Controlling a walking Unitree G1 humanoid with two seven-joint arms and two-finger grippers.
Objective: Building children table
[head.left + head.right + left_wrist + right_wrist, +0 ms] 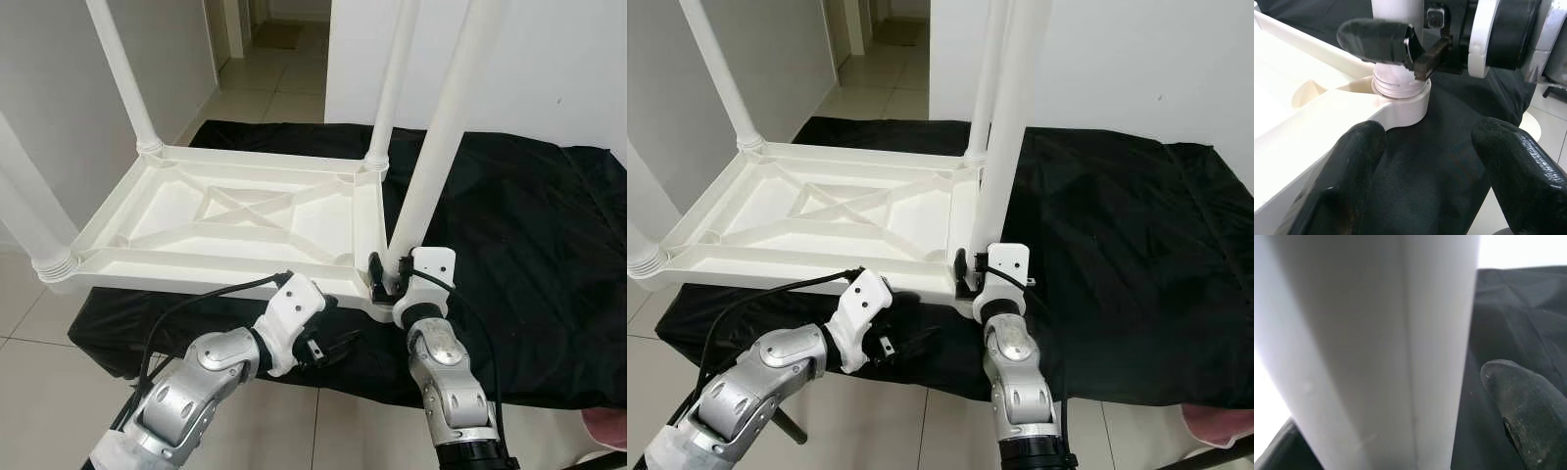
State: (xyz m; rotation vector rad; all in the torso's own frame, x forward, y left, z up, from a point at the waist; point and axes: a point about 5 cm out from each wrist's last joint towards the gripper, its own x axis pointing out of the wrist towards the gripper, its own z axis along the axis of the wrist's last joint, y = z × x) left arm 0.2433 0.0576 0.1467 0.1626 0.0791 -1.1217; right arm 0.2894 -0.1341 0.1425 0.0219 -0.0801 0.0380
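A white plastic children's tabletop (235, 220) lies upside down on a black cloth-covered surface (509, 225), its ribbed underside facing up; round white plastic legs stand in its corners, and the near-right leg (436, 147) rises from the corner socket (1400, 100) closest to the robot; the right gripper (384, 279) sits at the base of that leg, its black fingers open around the tube just above the threaded end; the left gripper (1425, 166) hovers just beside the same corner, over the cloth at the tabletop's front edge, fingers (1347, 161) spread apart and holding nothing; beyond the tabletop's far side a tiled corridor floor (260, 88) runs between white walls.
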